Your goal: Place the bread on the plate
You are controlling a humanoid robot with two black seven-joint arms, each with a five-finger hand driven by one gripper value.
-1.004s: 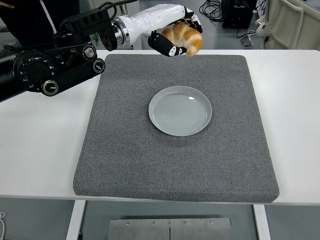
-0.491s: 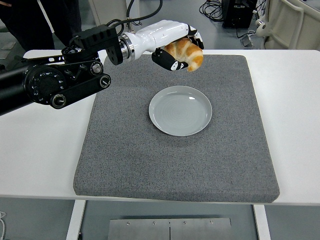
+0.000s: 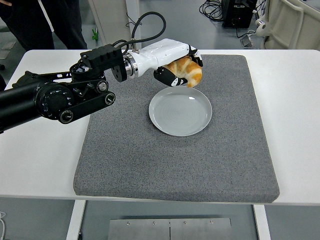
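The bread (image 3: pixel 186 71) is grasped by the left hand (image 3: pixel 176 67), whose fingers (image 3: pixel 170 77) are curled around it from beneath and behind. It is held in the air over the far part of the plate (image 3: pixel 180 110), not touching it. The plate is set on the grey mat (image 3: pixel 150 160), which is laid on the white table (image 3: pixel 40 155).

Before you, a white counter (image 3: pixel 45 150) carries a grey mat (image 3: pixel 150 160); a pale plate (image 3: pixel 180 111) sits on the mat's middle
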